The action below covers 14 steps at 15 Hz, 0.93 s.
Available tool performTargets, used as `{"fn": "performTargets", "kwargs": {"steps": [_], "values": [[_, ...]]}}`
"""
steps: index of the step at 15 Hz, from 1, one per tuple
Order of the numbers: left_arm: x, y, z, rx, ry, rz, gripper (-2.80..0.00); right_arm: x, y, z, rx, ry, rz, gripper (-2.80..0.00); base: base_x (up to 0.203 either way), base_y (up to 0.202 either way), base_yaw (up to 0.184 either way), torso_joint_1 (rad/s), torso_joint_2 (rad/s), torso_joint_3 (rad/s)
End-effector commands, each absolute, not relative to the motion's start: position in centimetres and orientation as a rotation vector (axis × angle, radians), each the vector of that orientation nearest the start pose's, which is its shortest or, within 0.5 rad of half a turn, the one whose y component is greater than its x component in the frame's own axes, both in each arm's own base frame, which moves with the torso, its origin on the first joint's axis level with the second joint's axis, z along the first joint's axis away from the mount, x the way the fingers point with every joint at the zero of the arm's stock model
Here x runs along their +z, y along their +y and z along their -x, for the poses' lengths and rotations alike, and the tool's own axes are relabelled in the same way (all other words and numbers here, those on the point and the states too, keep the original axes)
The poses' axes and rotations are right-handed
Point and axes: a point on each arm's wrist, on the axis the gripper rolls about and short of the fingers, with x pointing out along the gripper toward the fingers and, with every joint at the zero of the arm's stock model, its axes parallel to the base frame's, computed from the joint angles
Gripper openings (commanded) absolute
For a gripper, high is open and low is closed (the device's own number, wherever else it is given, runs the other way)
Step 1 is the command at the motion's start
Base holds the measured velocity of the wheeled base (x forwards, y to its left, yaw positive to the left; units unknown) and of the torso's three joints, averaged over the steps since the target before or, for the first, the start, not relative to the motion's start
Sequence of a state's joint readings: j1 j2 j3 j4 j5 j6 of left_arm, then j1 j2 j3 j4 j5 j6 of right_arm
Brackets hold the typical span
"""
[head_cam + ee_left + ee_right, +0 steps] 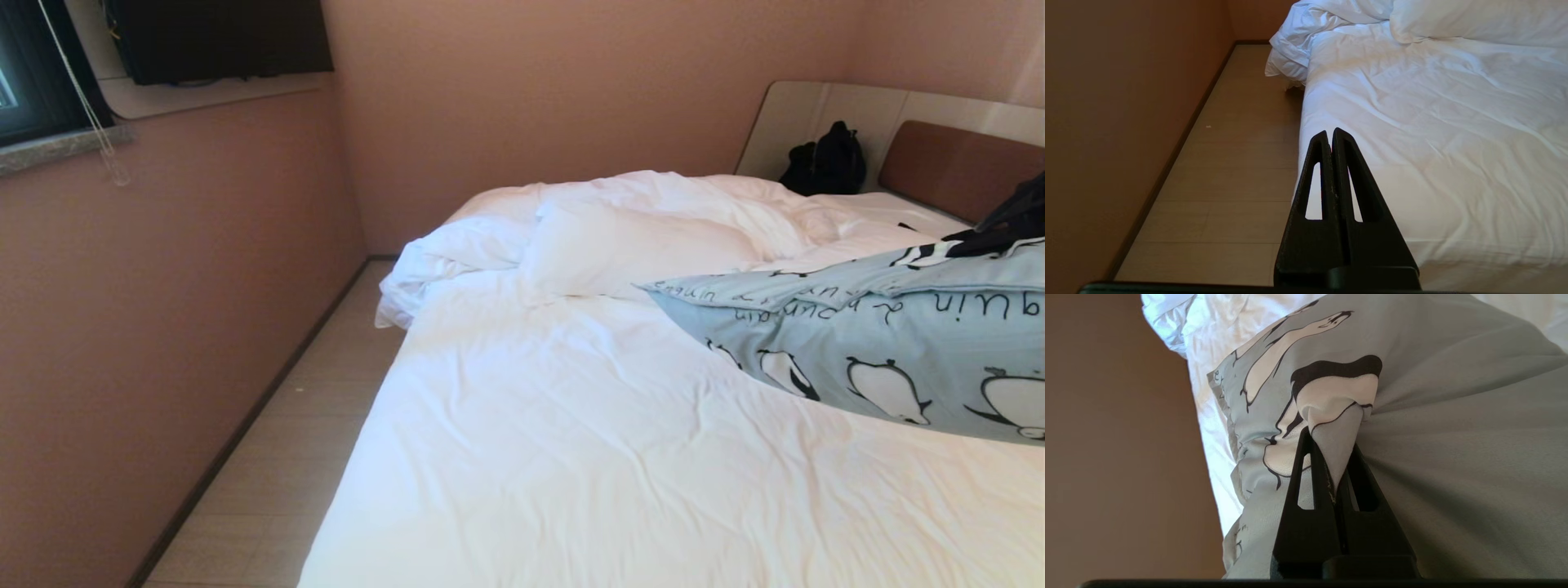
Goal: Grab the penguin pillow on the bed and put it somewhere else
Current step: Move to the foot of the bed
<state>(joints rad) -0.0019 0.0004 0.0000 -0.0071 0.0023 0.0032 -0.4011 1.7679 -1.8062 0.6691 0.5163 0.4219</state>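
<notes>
Carrying step: my left tool [1331,136] idles closed beside the bed [571,457]; my right tool [1333,453] pinches a fold of the penguin pillow [882,351], raised at the bed's right (grip thin, but I move fairly fast).

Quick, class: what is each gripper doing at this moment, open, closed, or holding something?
Left gripper: closed, empty, parked near the bed edge.
Right gripper: closed on a pinched fold of the penguin pillow.

Pale blue penguin pillow [890,343], fabric bunched and creased, over the rumpled white bed [571,457]
</notes>
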Motion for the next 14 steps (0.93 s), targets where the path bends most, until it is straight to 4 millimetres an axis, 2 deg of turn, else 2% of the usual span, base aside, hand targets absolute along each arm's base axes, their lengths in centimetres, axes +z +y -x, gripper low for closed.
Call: {"fn": "performTargets", "kwargs": {"steps": [1,6,10,14], "values": [[7.6,0.0,2.3,0.002,-0.008,-0.003,-2.80,31.7,-10.9,-29.0,0.001,0.592,-0.693,-2.80,0.000,0.194,0.001,0.007,0.01,0.007],[7.6,0.0,2.3,0.002,-0.008,-0.002,-2.80,31.6,-9.7,-28.9,0.030,0.611,-0.685,-2.80,0.000,0.159,0.001,0.003,0.00,0.002],[7.6,0.0,2.3,0.002,-0.008,-0.003,-2.80,31.4,-7.5,-28.8,0.085,0.644,-0.649,-2.80,0.000,0.000,0.000,0.000,0.00,0.000],[7.6,0.0,2.3,0.002,-0.008,-0.003,-2.80,31.3,-3.9,-28.1,0.145,0.682,-0.582,-2.80,0.000,0.000,0.000,0.000,0.00,0.000]]}}
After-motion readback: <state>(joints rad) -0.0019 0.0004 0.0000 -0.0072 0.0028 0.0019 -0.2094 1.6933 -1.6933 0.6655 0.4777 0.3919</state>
